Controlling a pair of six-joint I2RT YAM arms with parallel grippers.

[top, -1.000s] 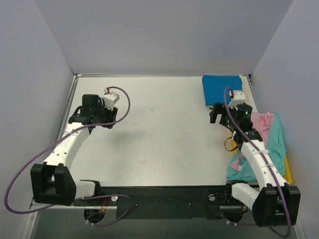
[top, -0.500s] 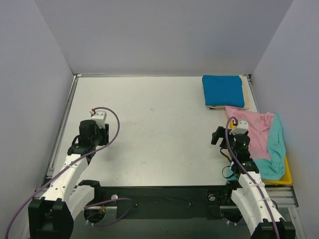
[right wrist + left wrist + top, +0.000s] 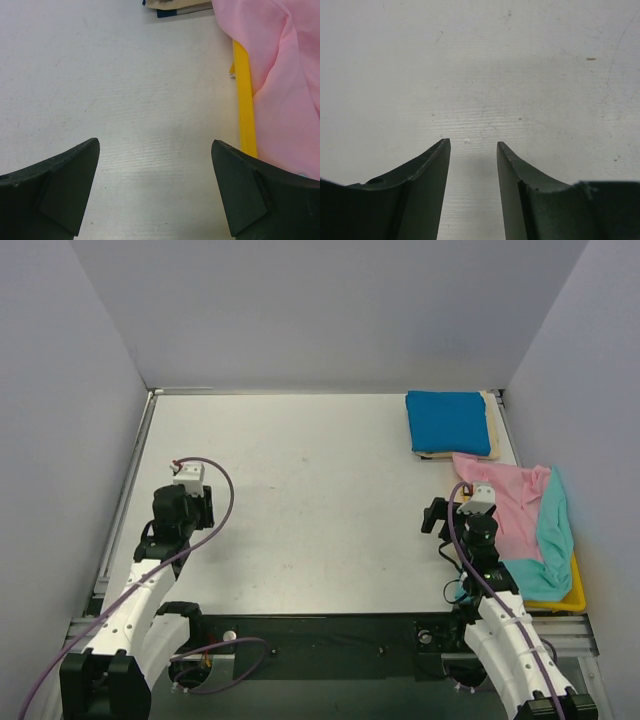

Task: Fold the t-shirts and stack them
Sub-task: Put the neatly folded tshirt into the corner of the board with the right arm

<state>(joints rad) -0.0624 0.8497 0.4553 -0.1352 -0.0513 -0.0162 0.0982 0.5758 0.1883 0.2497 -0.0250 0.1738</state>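
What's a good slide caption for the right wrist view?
Open right gripper above the table, pink shirt draped over the yellow tray rim.

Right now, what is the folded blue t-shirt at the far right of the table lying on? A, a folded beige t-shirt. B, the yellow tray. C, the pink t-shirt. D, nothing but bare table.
A: in the top view the blue t-shirt sits on a beige t-shirt, whose edges peek out along its right and near sides.
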